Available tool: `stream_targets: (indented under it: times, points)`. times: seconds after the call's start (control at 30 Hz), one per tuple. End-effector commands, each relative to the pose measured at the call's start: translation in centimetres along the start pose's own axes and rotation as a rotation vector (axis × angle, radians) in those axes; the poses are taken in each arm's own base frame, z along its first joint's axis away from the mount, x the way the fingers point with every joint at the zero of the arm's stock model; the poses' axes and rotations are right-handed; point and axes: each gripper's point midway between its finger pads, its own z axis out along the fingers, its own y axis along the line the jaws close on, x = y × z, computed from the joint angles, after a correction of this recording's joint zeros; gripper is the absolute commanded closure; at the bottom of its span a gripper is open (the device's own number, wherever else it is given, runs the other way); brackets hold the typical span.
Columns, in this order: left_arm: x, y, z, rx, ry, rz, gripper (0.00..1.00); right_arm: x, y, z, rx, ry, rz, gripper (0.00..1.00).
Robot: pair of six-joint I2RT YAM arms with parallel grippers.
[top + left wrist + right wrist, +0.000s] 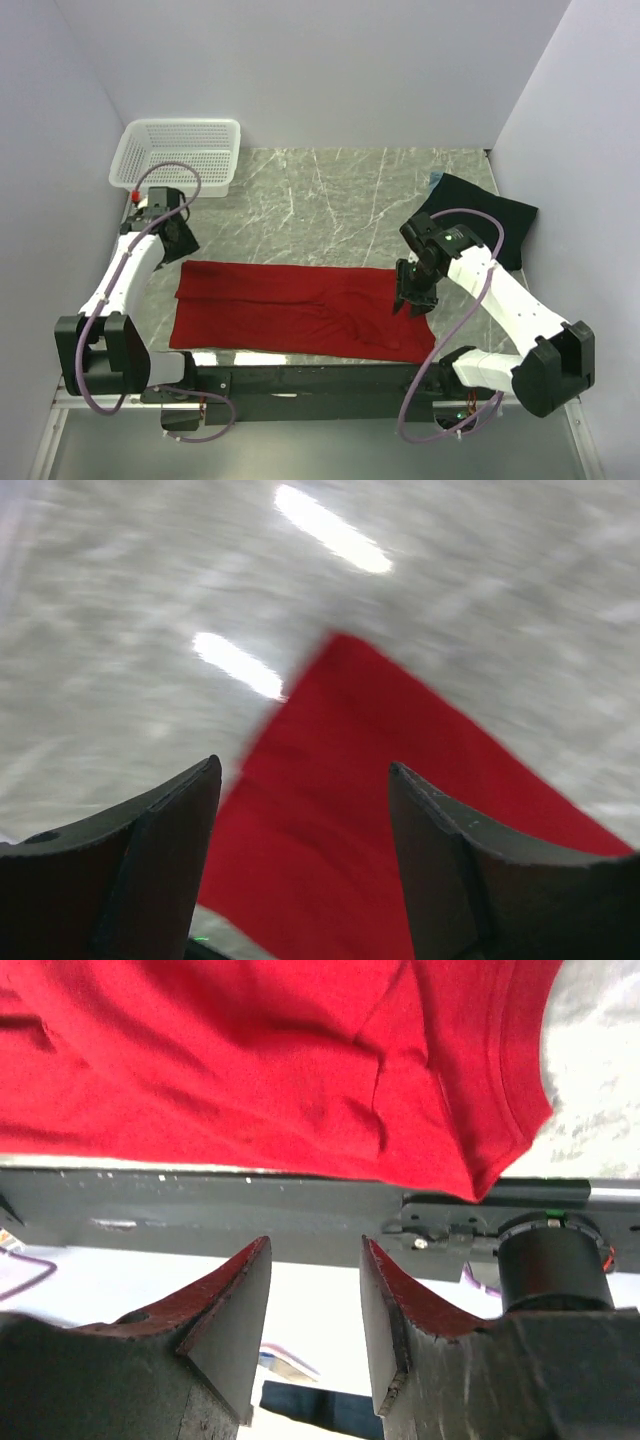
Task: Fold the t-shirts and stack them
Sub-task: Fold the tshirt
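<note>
The red t-shirt (300,310) lies folded into a long band across the near part of the marble table. My left gripper (183,243) hovers open above its far left corner, and the left wrist view shows that red corner (350,810) between the empty fingers. My right gripper (412,303) is open and empty over the shirt's right end; the right wrist view shows the red cloth (260,1060) beyond the fingertips. The black t-shirt (480,220) lies at the far right, with a light blue edge (434,180) showing at its far left corner.
A white mesh basket (180,155) stands at the back left corner. The dark base rail (300,380) runs along the near table edge, also in the right wrist view (250,1215). White walls close in the table on three sides.
</note>
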Motion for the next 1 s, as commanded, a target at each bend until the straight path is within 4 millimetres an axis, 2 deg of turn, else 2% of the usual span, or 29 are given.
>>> stream_targets:
  times: [0.0,0.03,0.07,0.17,0.3,0.43,0.6,0.77,0.83,0.9,0.97]
  points:
    - [0.1,-5.8,-0.7,0.2,0.033,-0.06,0.27,-3.5,0.6,0.6,-0.012,-0.099,0.021,0.52]
    - [0.6,-7.1,-0.4,0.247,0.058,-0.066,0.27,-3.8,0.5,1.4,-0.009,-0.092,0.033,0.53]
    - [1.4,-8.1,0.3,0.266,0.093,-0.074,0.26,-5.1,0.8,1.8,-0.028,-0.129,0.043,0.54]
    - [3.4,-9.7,1.8,0.319,0.178,-0.092,0.26,-7.5,0.5,3.2,-0.022,-0.166,0.063,0.56]
    - [5.6,-10.4,3.7,0.318,0.265,-0.076,0.24,-9.9,-1.1,5.3,0.045,-0.182,0.094,0.58]
    - [7.0,-10.4,5.3,0.291,0.315,-0.056,0.24,-11.9,-3.1,6.9,0.125,-0.181,0.138,0.59]
    - [7.7,-10.0,6.4,0.265,0.327,-0.037,0.24,-13.7,-5.1,7.7,0.202,-0.188,0.164,0.59]
    - [8.9,-9.6,8.0,0.244,0.354,-0.019,0.24,-14.3,-5.6,9.2,0.223,-0.177,0.168,0.59]
    - [9.2,-9.6,8.6,0.235,0.368,-0.009,0.24,-14.7,-5.9,10.0,0.238,-0.173,0.17,0.63]
    - [8.8,-9.4,8.9,0.212,0.352,-0.007,0.24,-15.2,-6.1,10.8,0.257,-0.158,0.171,0.66]
    - [8.6,-8.9,9.2,0.189,0.35,-0.005,0.23,-16.1,-6.3,10.8,0.279,-0.169,0.171,0.68]
